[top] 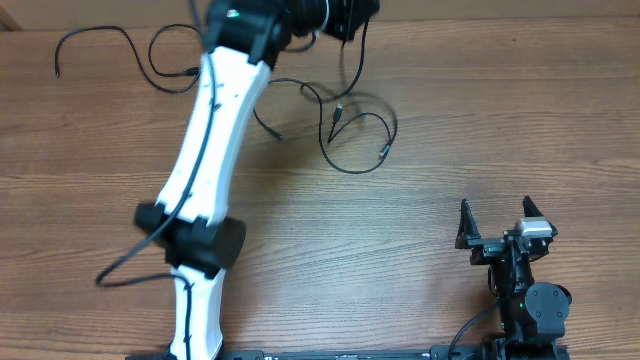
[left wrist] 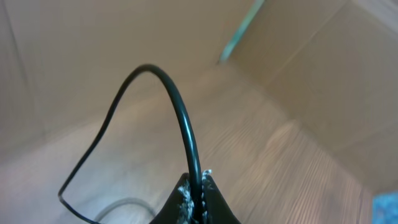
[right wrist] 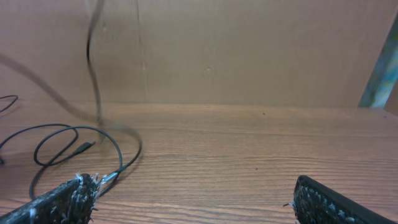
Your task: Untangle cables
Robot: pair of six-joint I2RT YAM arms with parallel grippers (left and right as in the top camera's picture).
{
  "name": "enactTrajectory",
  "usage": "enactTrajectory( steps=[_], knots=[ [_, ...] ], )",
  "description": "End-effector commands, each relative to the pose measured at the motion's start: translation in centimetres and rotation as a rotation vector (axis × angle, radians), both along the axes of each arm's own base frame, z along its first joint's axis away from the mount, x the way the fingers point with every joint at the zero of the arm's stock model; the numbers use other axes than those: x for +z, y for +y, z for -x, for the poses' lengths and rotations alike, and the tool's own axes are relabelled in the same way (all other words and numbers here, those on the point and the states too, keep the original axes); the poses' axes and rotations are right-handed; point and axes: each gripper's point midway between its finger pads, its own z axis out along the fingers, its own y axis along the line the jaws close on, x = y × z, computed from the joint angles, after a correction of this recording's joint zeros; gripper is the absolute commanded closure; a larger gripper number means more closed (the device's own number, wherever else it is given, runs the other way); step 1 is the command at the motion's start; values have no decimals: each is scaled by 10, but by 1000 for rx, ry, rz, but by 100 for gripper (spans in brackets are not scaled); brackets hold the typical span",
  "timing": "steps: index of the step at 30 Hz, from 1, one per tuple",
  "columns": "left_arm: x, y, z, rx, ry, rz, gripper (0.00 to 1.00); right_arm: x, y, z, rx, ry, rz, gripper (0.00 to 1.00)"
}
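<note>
Cables (top: 340, 115) lie on the far half of the wood table (top: 420, 260), in two groups. The main tangle sits just right of the left arm (top: 215, 150): a few overlapping loops with small plug ends among them, crossing one another. One strand (top: 347, 60) rises from these loops to the left gripper (top: 348, 35), which is up at the table's far edge. A separate cord (top: 188, 71) curves across the far left corner, on the other side of the arm and apart from the tangle.

From the left wrist, the left gripper (left wrist: 199, 193) has its fingers pressed together on the strand (left wrist: 186, 130). The strand arches up out of the tips, bends over and drops toward the table, with a sharp kink at the lower left. The background there is blurred, with a cardboard wall (left wrist: 323, 74) behind.

The right gripper (top: 497, 228) sits at the near right corner, well apart from every cable, its fingers spread wide. From the right wrist, the right gripper (right wrist: 193, 190) is low over the table with its fingers (right wrist: 62, 199) at the frame's bottom corners. The loops (right wrist: 74, 140) lie ahead to the left. The lifted strand (right wrist: 93, 56) shows as a blurred line climbing out of the top of the frame in front of the wall (right wrist: 249, 50).
</note>
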Motion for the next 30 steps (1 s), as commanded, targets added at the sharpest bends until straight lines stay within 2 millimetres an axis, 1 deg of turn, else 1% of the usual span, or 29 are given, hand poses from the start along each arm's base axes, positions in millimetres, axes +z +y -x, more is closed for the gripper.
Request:
enactTrajectory(
  steps=[1,5,7,8,11,13,16,19,20,21,23,30],
  knots=[
    [106,13,47,5,-152,158,96,-2,1,0,3,-3,-3,0],
    [175,27,82,1,-328,243,96,-2,1,0,3,-3,-3,0],
    [200,36,95,24,-396,271,96,-2,1,0,3,-3,-3,0],
    [218,45,106,54,-434,294,96,-2,1,0,3,-3,-3,0],
    [233,52,123,55,-459,318,96,-2,1,0,3,-2,-3,0],
    [238,55,130,56,-466,320,96,-2,1,0,3,-3,-3,0],
    [236,62,131,95,-446,306,96,-2,1,0,3,-3,-3,0],
    [220,72,123,174,-383,264,96,-2,1,0,3,-3,-3,0],
    [212,75,118,207,-354,243,96,-2,1,0,3,-3,-3,0],
    [195,82,112,266,-294,201,96,-2,1,0,3,-3,-3,0],
    [177,90,107,317,-235,153,96,-2,1,0,3,-3,-3,0],
    [123,112,108,402,-50,19,96,-2,1,0,3,-3,-3,0]
  ],
)
